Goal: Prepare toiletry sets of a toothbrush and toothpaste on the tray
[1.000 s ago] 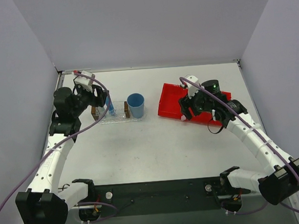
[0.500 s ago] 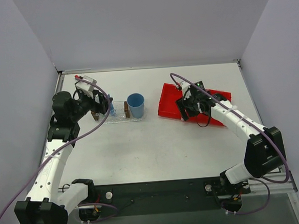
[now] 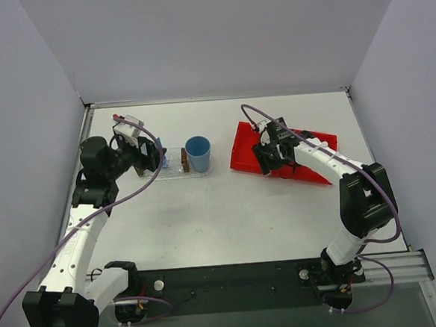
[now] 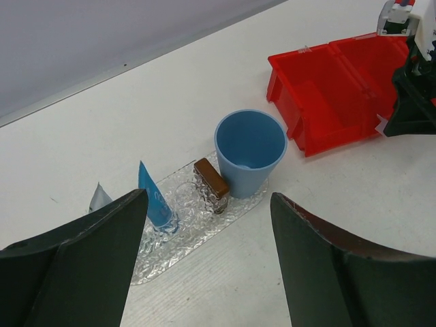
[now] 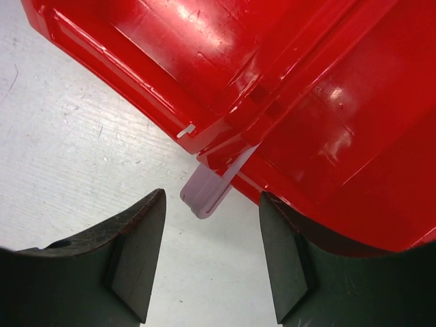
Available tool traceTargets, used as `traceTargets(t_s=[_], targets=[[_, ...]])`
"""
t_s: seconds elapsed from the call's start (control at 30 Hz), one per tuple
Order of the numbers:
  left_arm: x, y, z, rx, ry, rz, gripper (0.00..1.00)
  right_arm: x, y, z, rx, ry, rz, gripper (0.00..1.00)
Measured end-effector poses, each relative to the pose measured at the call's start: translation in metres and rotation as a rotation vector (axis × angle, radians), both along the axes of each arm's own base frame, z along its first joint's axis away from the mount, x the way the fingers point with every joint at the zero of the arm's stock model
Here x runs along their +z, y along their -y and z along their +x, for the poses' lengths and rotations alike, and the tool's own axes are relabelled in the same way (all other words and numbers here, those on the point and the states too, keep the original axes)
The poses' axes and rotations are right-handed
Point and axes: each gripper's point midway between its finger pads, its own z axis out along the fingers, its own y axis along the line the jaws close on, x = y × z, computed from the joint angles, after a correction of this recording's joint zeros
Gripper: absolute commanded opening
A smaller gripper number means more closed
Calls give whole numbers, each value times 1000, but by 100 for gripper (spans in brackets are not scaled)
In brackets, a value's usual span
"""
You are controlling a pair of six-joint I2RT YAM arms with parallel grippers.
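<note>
- While the left gripper [image 4: 208,201] hangs above the table [image 4: 340,204] with its jaws spread wide and nothing between them, the tray [image 4: 184,238] lies just ahead of it and below, running lengthwise away from the fingertips.
- Closest to that gripper, just off one fingertip, the blue toothpaste tube [image 4: 151,197] stands tilted on the tray's near part, tip up.
- Beside it and further out past the same fingertip, the white-grey toothpaste tube [image 4: 100,199] shows only its top; whether it rests on the tray cannot be told.
- Straight ahead between the fingers sits a brown block [image 4: 211,184] on the tray, and just beyond it a blue cup [image 4: 250,153] stands upright at the tray's far end.
- The right gripper [image 5: 212,197] is held low at the outer wall of the red bin [image 5: 306,82], jaws partly apart and gripping nothing.
- Between its fingers, touching neither, lies the pale end of the toothbrush [image 5: 204,194], sticking out over the table from the bin's corner.
- The rest of the toothbrush is hidden behind the bin's rim, ahead of the fingertips.
</note>
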Motion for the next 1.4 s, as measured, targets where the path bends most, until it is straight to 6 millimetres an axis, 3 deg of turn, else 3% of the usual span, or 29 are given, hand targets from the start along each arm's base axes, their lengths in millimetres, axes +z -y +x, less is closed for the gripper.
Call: traceTargets(t_s=[0.43,1.4], targets=[[-6,0,-1,-1,-12,1,83,-16,9,5,-38,-20,-60,44],[-1,0,-5,-4,6,-1,83,-19,20,2,-65,-25,-104,26]])
